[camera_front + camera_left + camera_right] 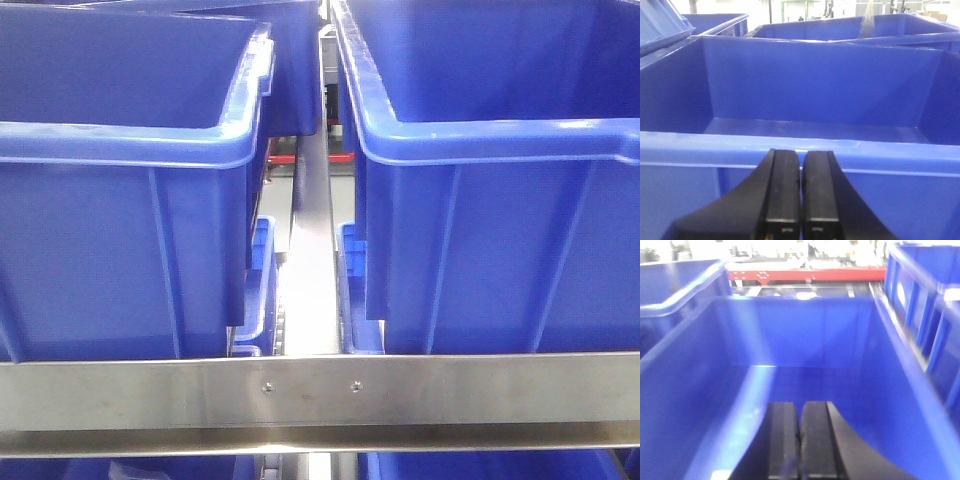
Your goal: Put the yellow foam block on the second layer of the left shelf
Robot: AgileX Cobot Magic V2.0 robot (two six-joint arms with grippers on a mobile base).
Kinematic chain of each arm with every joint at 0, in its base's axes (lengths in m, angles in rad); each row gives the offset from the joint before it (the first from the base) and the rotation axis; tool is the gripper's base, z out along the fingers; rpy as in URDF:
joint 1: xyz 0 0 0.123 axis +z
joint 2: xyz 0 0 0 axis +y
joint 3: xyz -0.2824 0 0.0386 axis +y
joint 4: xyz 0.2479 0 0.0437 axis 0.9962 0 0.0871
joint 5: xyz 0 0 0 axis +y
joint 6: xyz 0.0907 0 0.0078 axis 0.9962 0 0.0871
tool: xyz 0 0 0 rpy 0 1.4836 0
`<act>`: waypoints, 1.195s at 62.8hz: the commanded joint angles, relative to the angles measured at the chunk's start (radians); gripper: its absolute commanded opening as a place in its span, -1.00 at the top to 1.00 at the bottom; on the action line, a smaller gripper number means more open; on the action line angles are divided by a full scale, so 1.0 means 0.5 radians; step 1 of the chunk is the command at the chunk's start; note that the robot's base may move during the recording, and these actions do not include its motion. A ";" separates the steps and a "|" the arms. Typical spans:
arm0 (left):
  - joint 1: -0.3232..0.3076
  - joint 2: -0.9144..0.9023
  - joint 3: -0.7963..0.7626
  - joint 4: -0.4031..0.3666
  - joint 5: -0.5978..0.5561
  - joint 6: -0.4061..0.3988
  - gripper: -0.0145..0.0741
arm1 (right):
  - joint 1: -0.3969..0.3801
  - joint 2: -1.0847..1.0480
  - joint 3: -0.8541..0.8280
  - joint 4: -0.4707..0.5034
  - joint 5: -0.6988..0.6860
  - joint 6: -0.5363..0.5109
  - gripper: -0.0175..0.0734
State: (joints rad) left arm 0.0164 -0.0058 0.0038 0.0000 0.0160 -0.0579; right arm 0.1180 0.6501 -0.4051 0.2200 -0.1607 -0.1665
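From the front, two blue bins, one at nine o'clock point(120, 200) and one at three o'clock point(500, 200), sit on a steel shelf rail point(320, 390). The left gripper point(801, 200) has its fingers pressed together with nothing between, just outside a bin's near rim point(800, 145). The right gripper point(800, 445), fingers likewise together, hangs inside another bin point(700, 390); the yellow foam block shows in no view.

Both bins, the left bin point(110, 200) and the right bin point(500, 220), are plain deep blue. The shelf rail point(320, 390) is bare silver metal. Both pairs of jaws are matte black. A red frame point(805, 274) shows behind.
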 commanded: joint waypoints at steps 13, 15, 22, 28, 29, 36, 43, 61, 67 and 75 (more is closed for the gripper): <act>-0.009 -0.033 0.053 -0.011 -0.161 -0.006 0.39 | -0.004 -0.626 0.038 -0.003 0.321 -0.174 0.50; -0.009 -0.033 0.053 -0.011 -0.161 -0.006 0.39 | -0.004 -0.689 0.089 -0.003 0.321 -0.171 0.50; -0.009 -0.033 0.053 -0.011 -0.161 -0.006 0.39 | -0.004 -0.948 0.251 -0.003 0.321 -0.147 0.50; -0.009 -0.033 0.053 -0.011 -0.161 -0.006 0.39 | -0.004 -1.171 0.352 -0.003 0.321 -0.146 0.50; -0.009 -0.033 0.053 -0.011 -0.161 -0.006 0.39 | -0.004 -1.197 0.363 -0.003 0.321 -0.146 0.50; -0.009 -0.033 0.053 -0.011 -0.161 -0.006 0.39 | -0.004 -1.363 0.440 -0.003 0.321 -0.146 0.50; -0.009 -0.033 0.053 -0.011 -0.161 -0.006 0.39 | -0.004 -1.339 0.448 -0.003 0.321 -0.146 0.50; -0.009 -0.033 0.053 -0.011 -0.161 -0.006 0.39 | -0.004 -1.339 0.448 -0.003 0.321 -0.146 0.50; -0.009 -0.033 0.053 -0.011 -0.161 -0.006 0.39 | -0.004 -1.339 0.448 -0.003 0.321 -0.146 0.50; -0.009 -0.033 0.053 -0.011 -0.161 -0.006 0.39 | -0.004 -1.339 0.448 -0.003 0.321 -0.146 0.50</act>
State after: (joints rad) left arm 0.0164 -0.0058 0.0038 0.0000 0.0160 -0.0579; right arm 0.1180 -0.0109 -0.1539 0.2200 0.0850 -0.2356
